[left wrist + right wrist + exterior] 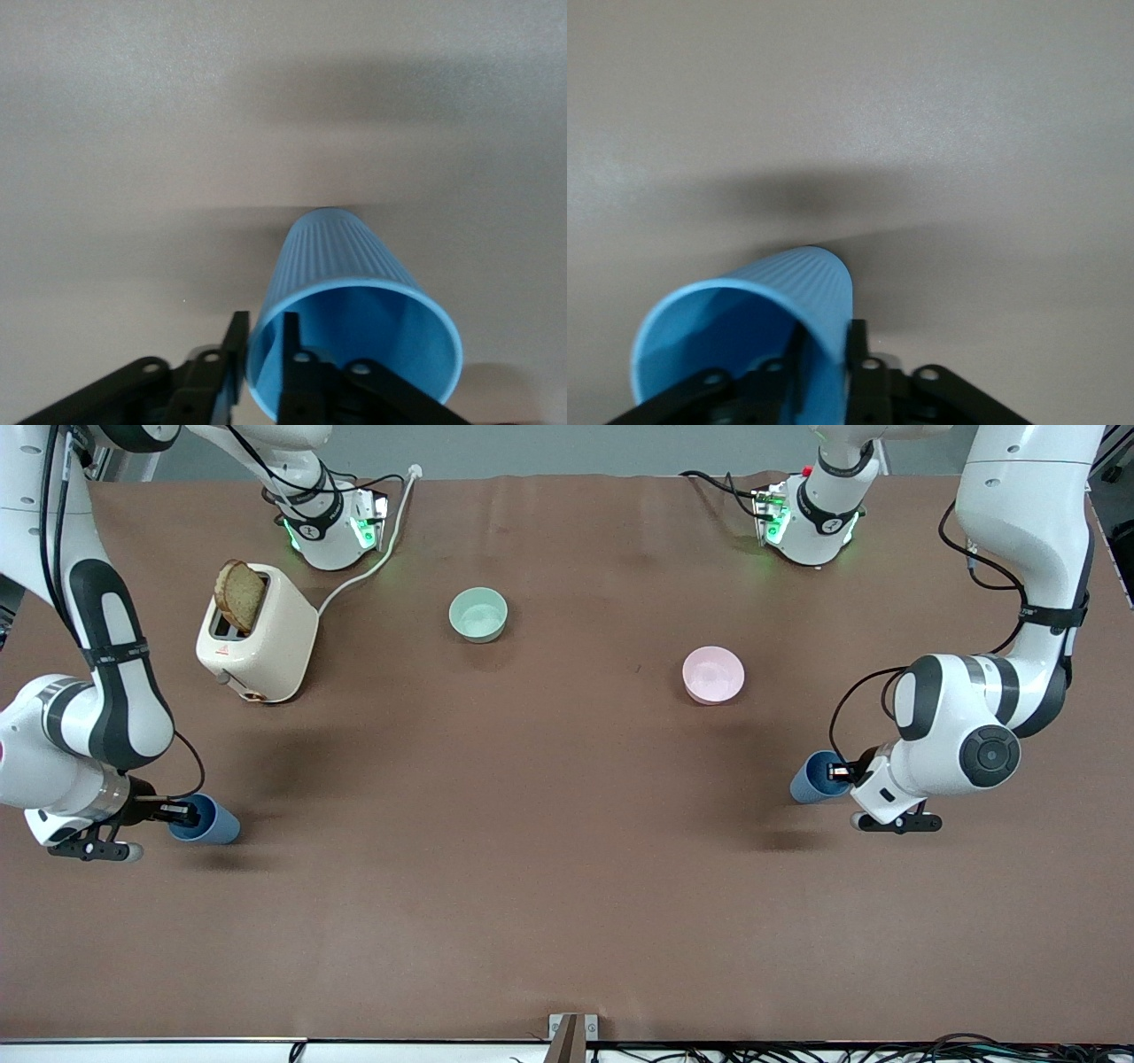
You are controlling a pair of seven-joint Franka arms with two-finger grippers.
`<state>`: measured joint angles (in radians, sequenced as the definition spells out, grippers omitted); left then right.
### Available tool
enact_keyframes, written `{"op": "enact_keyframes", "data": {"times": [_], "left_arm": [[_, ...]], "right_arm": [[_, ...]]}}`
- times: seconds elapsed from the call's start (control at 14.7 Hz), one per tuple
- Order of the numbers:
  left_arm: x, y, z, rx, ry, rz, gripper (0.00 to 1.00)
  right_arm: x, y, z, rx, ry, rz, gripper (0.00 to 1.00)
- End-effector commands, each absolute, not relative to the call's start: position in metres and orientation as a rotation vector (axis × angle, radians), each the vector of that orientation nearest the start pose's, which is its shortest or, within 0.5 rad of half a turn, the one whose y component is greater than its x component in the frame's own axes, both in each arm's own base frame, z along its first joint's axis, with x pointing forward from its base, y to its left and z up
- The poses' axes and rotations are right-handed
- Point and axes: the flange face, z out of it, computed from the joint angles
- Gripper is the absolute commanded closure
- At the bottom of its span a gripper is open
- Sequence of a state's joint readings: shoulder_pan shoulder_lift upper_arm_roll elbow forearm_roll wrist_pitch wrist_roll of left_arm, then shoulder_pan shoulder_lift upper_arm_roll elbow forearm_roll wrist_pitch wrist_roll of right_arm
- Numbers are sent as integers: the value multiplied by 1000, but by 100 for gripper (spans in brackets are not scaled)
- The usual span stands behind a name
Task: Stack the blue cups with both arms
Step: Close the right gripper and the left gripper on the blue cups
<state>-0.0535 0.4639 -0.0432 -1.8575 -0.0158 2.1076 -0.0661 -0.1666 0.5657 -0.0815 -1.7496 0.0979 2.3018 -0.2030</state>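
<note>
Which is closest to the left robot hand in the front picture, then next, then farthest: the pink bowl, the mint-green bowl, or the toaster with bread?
Starting from the left gripper, which pinches the rim of a ribbed blue plastic cup:
1. Round pink bowl, toward the left arm's end of the table.
2. Round mint-green bowl, near the table's middle.
3. Cream toaster holding a bread slice, toward the right arm's end.

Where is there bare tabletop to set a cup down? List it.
Widest patch: between the two blue cups, nearer the camera than the green bowl and pink bowl. Another lies between those bowls. Crowded: the toaster, and each cup, pinched by the right gripper and left gripper.
</note>
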Motion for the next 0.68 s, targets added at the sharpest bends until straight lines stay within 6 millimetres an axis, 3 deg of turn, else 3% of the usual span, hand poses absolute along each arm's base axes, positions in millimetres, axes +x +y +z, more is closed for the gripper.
{"op": "enact_keyframes", "data": {"times": [0.0, 0.14, 0.2, 0.41, 0.54, 0.61], "left_arm": [[618, -62, 264, -3153, 27, 302, 99], [633, -67, 290, -3157, 53, 237, 99], [638, -80, 307, -3150, 89, 255, 99], [656, -109, 373, -3151, 160, 287, 99], [659, -146, 402, -3177, 253, 212, 99], [658, -168, 407, -3192, 309, 197, 99]], "right_arm": [[647, -160, 250, -3091, 171, -15, 100], [648, -160, 251, -3091, 170, -18, 100], [648, -159, 251, -3091, 170, -15, 100], [655, -159, 265, -3096, 166, -50, 100], [659, -154, 290, -3107, 143, -82, 100], [660, -152, 307, -3103, 141, -83, 100]]}}
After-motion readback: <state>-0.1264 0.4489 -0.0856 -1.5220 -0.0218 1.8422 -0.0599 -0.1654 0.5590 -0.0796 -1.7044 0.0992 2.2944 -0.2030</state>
